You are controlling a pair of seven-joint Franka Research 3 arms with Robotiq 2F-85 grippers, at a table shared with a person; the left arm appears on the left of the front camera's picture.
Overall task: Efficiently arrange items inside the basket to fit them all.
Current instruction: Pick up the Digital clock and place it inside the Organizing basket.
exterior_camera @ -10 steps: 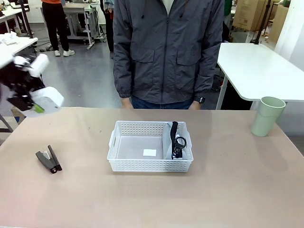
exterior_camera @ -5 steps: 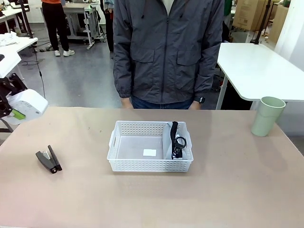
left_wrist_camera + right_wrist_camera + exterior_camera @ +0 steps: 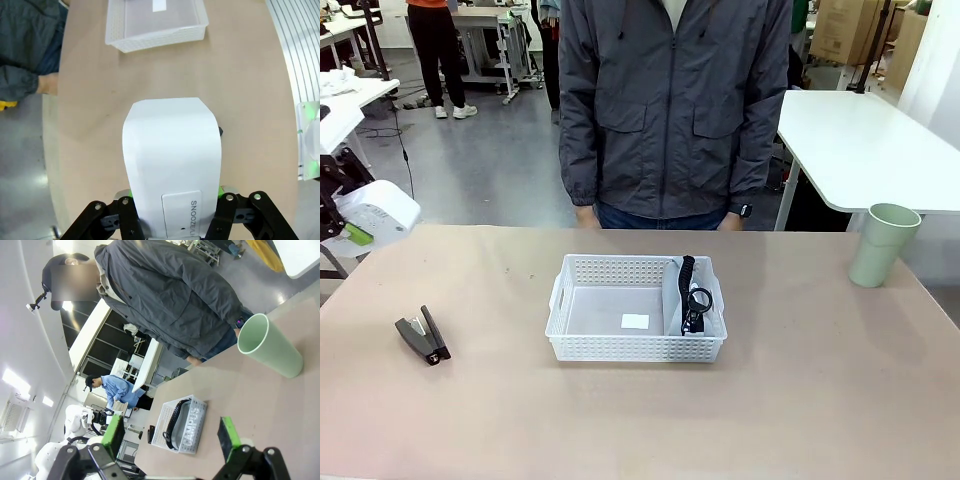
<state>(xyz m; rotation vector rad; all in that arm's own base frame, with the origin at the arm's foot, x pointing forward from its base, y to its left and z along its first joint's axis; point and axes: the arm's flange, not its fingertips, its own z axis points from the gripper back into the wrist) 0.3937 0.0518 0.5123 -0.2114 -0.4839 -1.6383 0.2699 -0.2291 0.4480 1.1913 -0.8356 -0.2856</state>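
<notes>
White rectangular plastic basket with lattice sides sits mid-table, right in front of a person in a dark grey zip jacket standing at the far side. Inside it the grey fabric "CAMPUS" pouch stands on edge against the right end wall, with its black strap looped over the top, and the rest of the basket floor is bare apart from a little white label. The left gripper is out at the far left edge of the table, jaws about half closed and clamped on the smooth white box with rounded corners, green pads pressed on both its sides. The black metal stapler lies flat on the table near the left side, well apart from the basket. The pale green plastic cup stands upright at the far right. The right gripper has its jaws wide apart with nothing between them
</notes>
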